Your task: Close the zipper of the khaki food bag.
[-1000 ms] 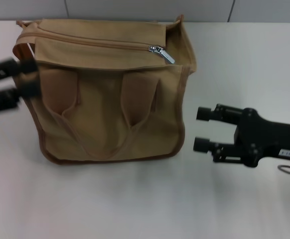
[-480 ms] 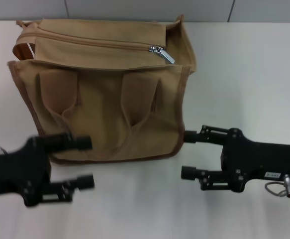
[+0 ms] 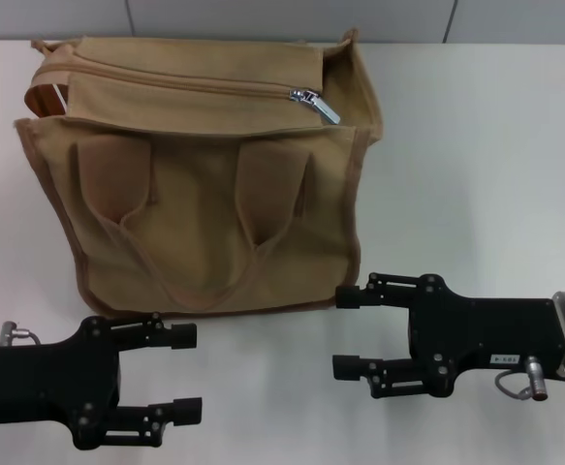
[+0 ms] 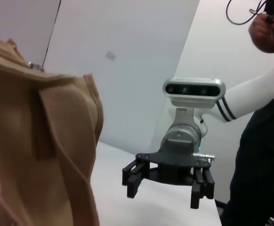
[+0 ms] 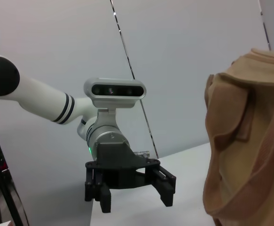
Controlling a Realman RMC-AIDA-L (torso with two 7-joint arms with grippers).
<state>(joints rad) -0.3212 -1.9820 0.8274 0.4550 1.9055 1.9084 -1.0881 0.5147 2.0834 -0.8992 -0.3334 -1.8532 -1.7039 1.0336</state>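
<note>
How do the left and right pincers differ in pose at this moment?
The left pincer sits lower, clear of the khaki food bag; the right pincer sits higher, its upper finger at the bag's bottom corner. Both are open, pointing inward at each other, holding nothing.

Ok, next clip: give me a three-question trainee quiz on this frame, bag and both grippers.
1. True or false: the right gripper grips the slider.
2. The slider sits near which end of the zipper, by the robot's sides?
3. Left gripper fingers: A open, B shut on a handle, C out of view?

Key: 1 false, both grippers are off the bag, on its near side. 2 right. 3 A.
</note>
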